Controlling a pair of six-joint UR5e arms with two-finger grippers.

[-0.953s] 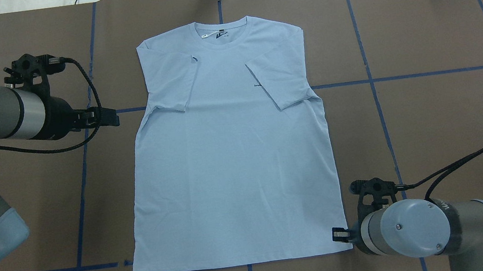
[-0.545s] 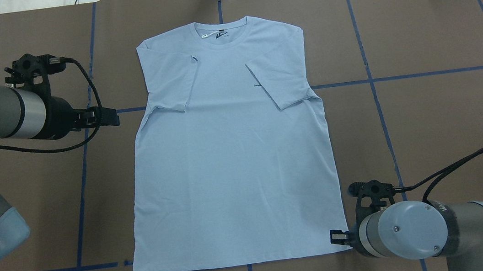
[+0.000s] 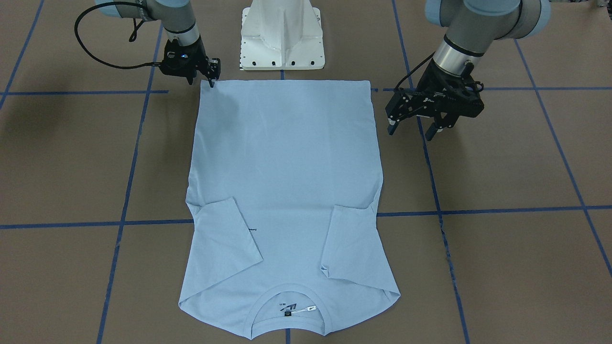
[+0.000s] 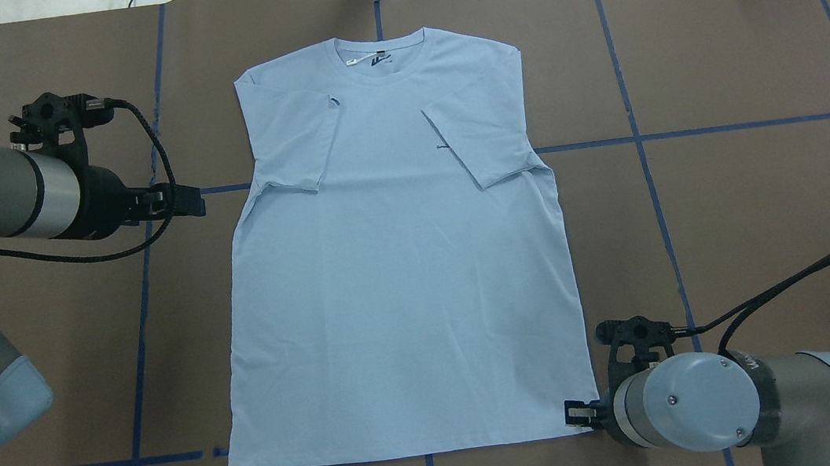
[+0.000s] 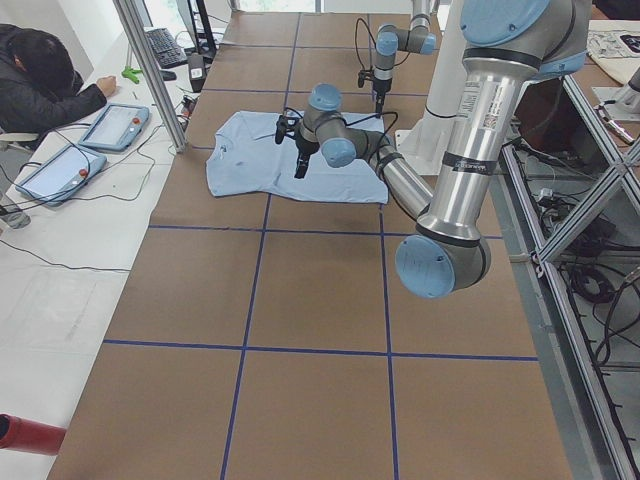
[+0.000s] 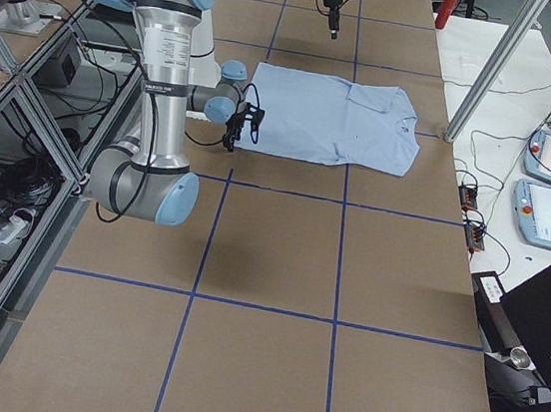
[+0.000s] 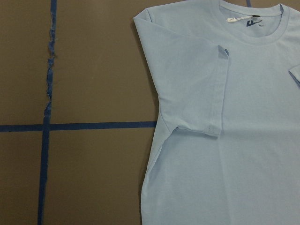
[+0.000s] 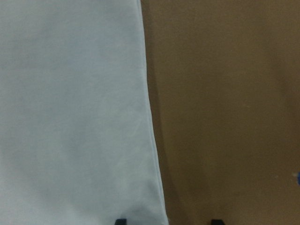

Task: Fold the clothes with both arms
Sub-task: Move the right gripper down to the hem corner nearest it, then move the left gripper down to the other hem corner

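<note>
Brown table [image 4: 734,186] is being covered by the flat shirt [image 4: 397,283], collar farthest. Its near hem corner [image 3: 204,89] is being straddled by the right gripper [image 4: 576,413], jaws apart; the left gripper [image 3: 412,131], parted too, is being held beside the sleeve [image 4: 293,145].

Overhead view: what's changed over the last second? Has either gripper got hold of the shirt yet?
The right gripper has crept slightly leftward in that view, onto the near hem corner of the T-shirt. Its fingers are open astride the side edge, gripping nothing. The left gripper stayed open beside the shirt, which lies flat as before.
</note>
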